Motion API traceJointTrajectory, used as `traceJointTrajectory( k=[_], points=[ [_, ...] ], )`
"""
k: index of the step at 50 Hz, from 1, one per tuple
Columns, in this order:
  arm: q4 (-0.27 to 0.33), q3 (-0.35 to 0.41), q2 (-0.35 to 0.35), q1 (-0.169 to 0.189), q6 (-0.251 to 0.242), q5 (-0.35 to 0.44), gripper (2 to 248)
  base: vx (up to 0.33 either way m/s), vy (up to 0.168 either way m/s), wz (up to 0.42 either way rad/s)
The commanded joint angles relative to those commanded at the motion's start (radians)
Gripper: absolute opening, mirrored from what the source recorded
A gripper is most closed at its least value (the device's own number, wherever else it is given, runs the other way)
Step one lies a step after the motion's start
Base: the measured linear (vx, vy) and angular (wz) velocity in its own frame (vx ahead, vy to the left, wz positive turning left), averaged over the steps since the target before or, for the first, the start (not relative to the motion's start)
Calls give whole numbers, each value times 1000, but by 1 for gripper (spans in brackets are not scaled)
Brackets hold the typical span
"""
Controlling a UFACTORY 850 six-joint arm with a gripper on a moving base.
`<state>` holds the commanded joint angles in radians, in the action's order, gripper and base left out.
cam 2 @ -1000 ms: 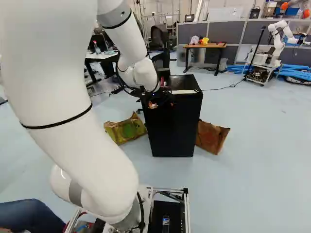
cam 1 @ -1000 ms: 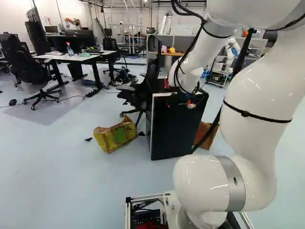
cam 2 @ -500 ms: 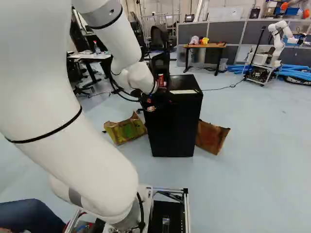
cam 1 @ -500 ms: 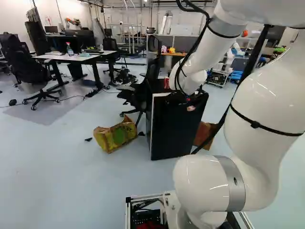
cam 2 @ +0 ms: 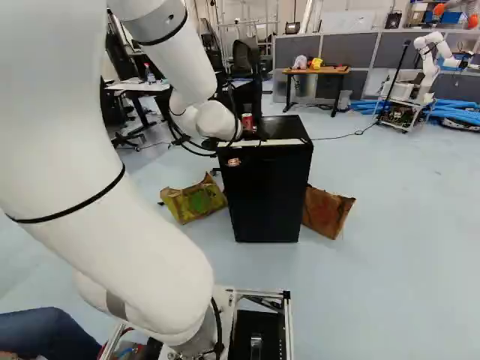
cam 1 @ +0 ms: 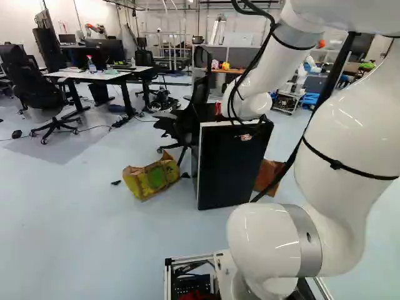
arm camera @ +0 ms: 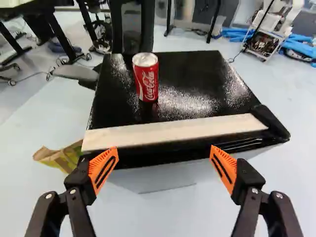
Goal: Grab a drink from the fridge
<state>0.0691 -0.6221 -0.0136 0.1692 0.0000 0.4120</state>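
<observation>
Well, the gripper (arm camera: 164, 167) is spread wide with nothing between its orange pads (arm camera: 102, 170) — though it's hard to pick out against the dark fridge (cam 2: 268, 196) from the base views. The red drink can (arm camera: 146, 79) stands upright on the fridge top, ahead of the fingers and beyond the pale strip (arm camera: 173, 132) (the one along the near edge) — well apart from either pad.

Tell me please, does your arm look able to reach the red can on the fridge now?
Probably yes. The claw is open, the can stands upright on the fridge, and nothing tall seems to stand between claw and can.
</observation>
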Motion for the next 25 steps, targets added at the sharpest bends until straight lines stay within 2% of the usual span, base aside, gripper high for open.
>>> traceJointTrajectory(
  k=[25],
  points=[
    [0, -43, -88, -4, 0, 263, 247, 0, 0, 0]
  ],
)
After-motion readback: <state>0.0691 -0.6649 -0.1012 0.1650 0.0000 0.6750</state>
